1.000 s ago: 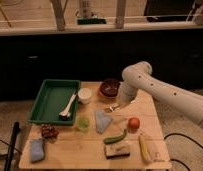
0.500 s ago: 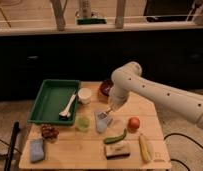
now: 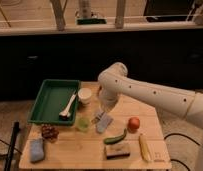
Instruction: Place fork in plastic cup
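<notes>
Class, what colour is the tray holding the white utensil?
Green; the tray shows in the camera view, left of the claw.

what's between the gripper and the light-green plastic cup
Nothing visible. The gripper hangs just right of the light-green plastic cup, with only bare table between them; the white cup stands behind.

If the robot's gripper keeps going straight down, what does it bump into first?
Probably the pale cloth-like thing on the wooden table. The gripper hangs just above it, right of the green plastic cup; depth is unclear.

Lab-like room: wooden table point(image 3: 90, 150) (test props), end effector point(image 3: 101, 116) above.
</notes>
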Action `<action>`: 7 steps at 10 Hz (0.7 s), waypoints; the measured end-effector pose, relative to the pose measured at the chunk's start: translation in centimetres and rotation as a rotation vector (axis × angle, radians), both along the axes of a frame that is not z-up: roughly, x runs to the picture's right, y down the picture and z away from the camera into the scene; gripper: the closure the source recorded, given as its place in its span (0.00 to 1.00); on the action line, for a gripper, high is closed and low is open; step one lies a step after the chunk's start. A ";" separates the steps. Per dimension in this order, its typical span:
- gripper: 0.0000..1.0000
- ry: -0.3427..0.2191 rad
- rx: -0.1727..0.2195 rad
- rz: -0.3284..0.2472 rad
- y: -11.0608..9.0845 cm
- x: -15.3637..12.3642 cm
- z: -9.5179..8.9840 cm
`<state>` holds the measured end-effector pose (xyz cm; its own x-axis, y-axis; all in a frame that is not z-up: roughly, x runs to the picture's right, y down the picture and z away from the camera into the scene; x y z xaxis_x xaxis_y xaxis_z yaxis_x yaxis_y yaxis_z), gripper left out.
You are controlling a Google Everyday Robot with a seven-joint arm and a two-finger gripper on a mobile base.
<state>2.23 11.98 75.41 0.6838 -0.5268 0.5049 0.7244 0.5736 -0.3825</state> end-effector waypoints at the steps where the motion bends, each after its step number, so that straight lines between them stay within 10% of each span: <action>1: 0.96 -0.004 0.002 -0.023 0.2 -0.5 -0.1; 7: 0.96 -0.055 -0.015 -0.162 2.2 -5.2 -0.9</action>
<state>-2.94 14.18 74.52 0.5620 -0.6201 0.5474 0.8267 0.4426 -0.3475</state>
